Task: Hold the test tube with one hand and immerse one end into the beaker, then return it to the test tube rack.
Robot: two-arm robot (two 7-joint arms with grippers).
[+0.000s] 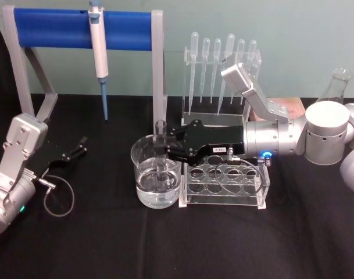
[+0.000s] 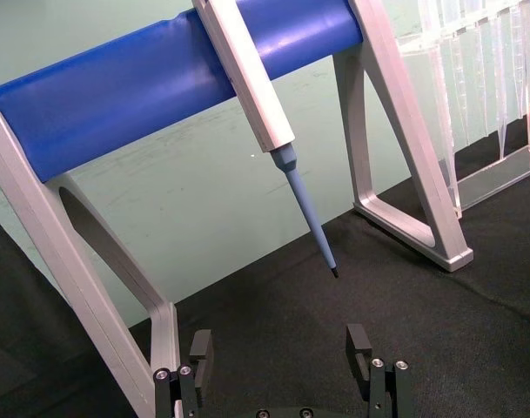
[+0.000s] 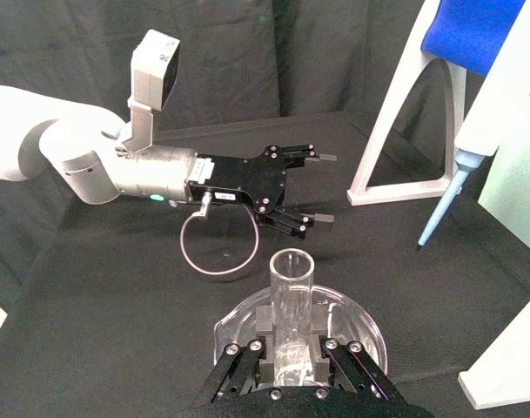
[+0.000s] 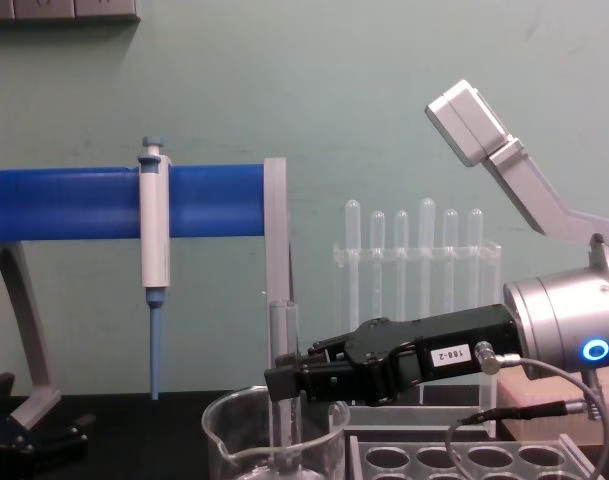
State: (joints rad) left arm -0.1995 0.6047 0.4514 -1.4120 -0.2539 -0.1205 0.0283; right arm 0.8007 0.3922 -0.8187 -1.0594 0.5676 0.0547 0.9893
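A clear glass test tube (image 1: 160, 152) stands upright with its lower end inside the beaker (image 1: 143, 185), which holds clear liquid. My right gripper (image 1: 163, 151) reaches in from the right and is shut on the test tube around its middle. From the side, the test tube (image 4: 282, 345) rises above the beaker (image 4: 234, 435) rim with the right gripper (image 4: 284, 381) clamped on it. In the right wrist view the test tube (image 3: 290, 296) sits between the fingers (image 3: 263, 317) over the beaker (image 3: 360, 331). My left gripper (image 1: 79, 147) is held open above the table at the left.
A clear tube rack (image 1: 224, 187) with empty holes stands right beside the beaker. Behind it is a stand of plastic pipettes (image 1: 222, 70). A white-and-blue pipettor (image 1: 99, 52) hangs on a blue-barred stand (image 1: 78, 29) at the back left. A glass flask (image 1: 338, 84) is at far right.
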